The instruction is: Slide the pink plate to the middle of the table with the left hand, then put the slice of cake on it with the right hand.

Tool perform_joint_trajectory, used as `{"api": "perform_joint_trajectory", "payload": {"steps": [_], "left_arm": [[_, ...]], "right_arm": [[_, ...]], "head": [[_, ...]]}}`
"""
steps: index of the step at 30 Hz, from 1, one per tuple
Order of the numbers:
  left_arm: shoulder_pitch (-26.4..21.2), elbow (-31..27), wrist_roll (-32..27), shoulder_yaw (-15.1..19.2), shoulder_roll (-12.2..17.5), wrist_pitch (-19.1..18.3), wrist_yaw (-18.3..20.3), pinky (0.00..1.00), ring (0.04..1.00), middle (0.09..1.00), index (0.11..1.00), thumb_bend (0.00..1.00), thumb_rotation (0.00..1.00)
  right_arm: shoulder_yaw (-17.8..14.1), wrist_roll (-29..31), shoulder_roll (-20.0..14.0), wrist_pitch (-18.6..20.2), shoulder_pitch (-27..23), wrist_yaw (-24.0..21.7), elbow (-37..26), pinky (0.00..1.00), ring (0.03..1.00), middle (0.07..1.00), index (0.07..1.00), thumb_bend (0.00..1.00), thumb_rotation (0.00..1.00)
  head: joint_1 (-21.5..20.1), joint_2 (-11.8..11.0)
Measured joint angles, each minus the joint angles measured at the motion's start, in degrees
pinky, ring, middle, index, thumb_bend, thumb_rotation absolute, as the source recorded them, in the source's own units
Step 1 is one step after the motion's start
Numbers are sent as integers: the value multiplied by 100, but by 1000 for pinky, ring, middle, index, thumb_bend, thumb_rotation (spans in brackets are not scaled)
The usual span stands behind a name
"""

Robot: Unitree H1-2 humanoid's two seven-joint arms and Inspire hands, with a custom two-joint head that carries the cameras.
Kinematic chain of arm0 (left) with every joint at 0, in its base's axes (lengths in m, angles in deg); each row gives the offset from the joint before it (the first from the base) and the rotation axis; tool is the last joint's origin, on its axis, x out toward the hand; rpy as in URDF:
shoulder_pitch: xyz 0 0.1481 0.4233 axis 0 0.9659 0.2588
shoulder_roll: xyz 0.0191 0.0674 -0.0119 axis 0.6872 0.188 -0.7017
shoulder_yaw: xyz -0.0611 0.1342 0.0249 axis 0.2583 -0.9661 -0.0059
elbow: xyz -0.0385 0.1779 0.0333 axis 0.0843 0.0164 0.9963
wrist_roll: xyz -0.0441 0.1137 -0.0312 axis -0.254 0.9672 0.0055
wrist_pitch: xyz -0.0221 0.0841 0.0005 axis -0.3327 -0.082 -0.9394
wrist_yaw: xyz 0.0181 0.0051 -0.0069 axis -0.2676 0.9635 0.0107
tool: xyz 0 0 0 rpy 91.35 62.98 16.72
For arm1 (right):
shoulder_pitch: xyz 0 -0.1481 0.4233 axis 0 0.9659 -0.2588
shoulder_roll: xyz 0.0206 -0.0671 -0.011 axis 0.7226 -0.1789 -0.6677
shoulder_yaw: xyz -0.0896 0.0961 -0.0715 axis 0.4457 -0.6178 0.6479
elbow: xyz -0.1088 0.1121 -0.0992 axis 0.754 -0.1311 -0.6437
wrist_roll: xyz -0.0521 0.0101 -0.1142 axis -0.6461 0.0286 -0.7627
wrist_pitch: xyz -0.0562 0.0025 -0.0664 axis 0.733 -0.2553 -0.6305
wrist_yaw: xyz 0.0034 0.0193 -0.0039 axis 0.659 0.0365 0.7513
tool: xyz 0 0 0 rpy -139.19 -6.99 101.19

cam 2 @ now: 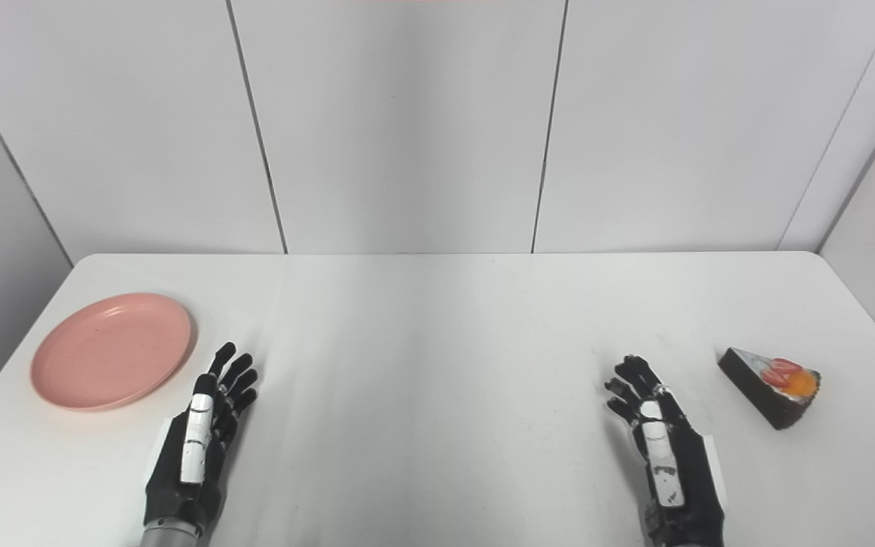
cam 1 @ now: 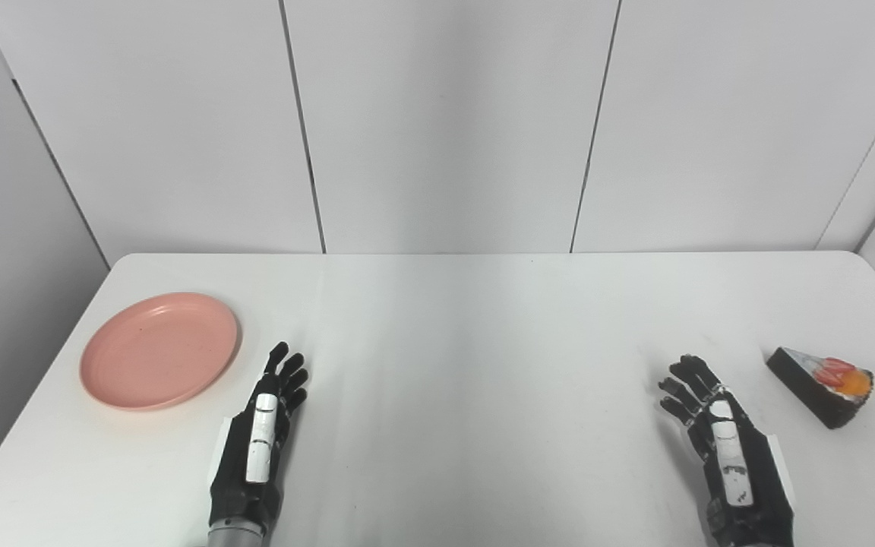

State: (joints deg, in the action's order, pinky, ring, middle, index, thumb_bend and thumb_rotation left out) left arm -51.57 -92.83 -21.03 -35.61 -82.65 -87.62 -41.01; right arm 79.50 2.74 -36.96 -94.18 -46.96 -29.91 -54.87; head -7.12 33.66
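While both hands wait, nothing is held.
Left hand and right hand lie spread, empty; plate at nine o'clock, cake at three.

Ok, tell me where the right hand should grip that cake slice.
Grip the cake slice across its two dark flat sides, coming from above and its left, where the open right hand waits. The wedge lies flat, tip pointing left; avoid the fruit topping.

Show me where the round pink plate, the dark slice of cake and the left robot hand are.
round pink plate [cam 1: 159, 350]: left eye view, on its flat centre.
dark slice of cake [cam 1: 817, 382]: left eye view, on its dark side.
left robot hand [cam 1: 259, 433]: left eye view, on its back.
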Motion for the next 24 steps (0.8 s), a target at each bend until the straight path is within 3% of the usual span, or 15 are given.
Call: {"api": "perform_joint_trajectory", "payload": {"steps": [24], "left_arm": [[0, -5, -2, 1, -2, -3, 2, 896, 901, 904, 913, 724, 983]], "right_arm": [[10, 48, -2, 1, 1, 3, -10, 780, 800, 835, 823, 869, 838]], "head": [[0, 0]]}}
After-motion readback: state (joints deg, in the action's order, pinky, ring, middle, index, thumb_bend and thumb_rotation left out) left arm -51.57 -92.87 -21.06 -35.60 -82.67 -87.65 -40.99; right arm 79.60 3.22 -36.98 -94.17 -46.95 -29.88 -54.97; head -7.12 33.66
